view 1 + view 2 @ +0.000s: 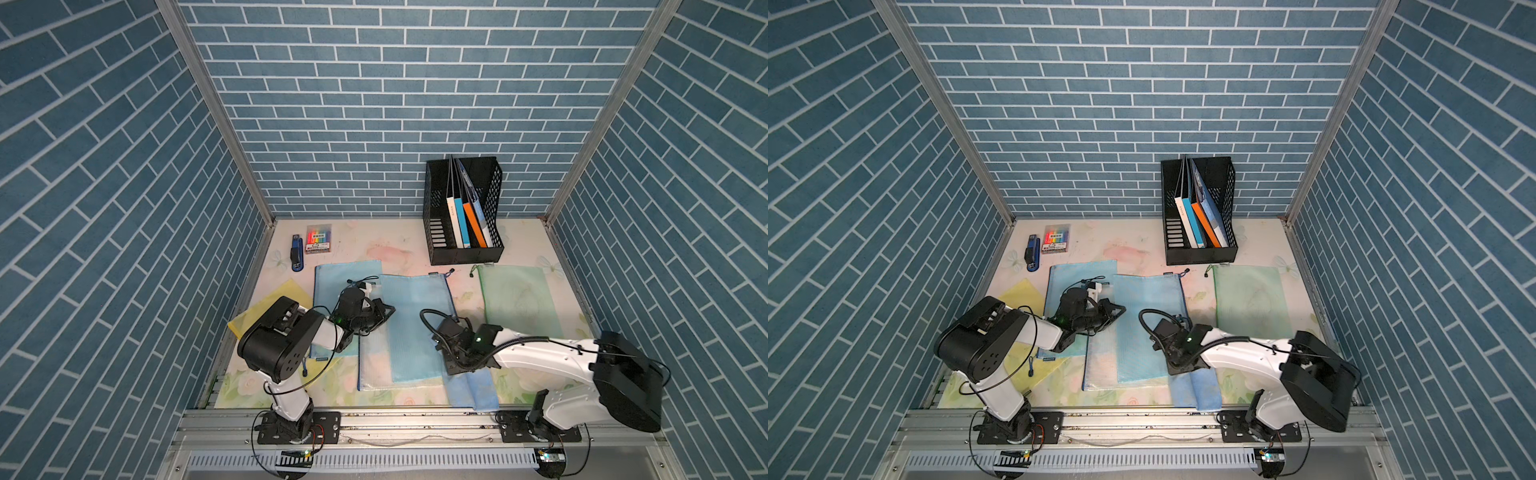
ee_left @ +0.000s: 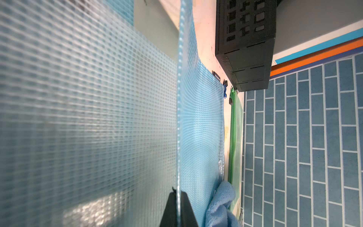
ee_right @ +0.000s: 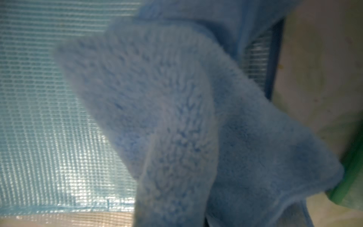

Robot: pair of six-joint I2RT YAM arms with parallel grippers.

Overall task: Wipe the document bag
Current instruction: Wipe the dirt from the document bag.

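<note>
A translucent mesh document bag [image 1: 374, 365] with blue edging lies mid-table, overlapping a blue mesh bag [image 1: 415, 324]. My left gripper [image 1: 390, 310] is shut on the translucent bag's far left edge. In the left wrist view the black fingertips [image 2: 172, 204] pinch the beaded edge [image 2: 178, 118] between them. My right gripper [image 1: 451, 368] is shut on a blue fluffy cloth [image 1: 473, 390] at the bag's near right corner. The cloth [image 3: 167, 118] fills the right wrist view and hides the fingers, and it rests against the mesh [image 3: 49, 118].
A green mesh bag [image 1: 519, 299] lies at the right. A yellow one [image 1: 274, 299] and another blue one [image 1: 332, 282] lie under the left arm. A black file rack [image 1: 463, 212] with books stands at the back. A stapler [image 1: 296, 257] and a pen pack [image 1: 319, 240] are back left.
</note>
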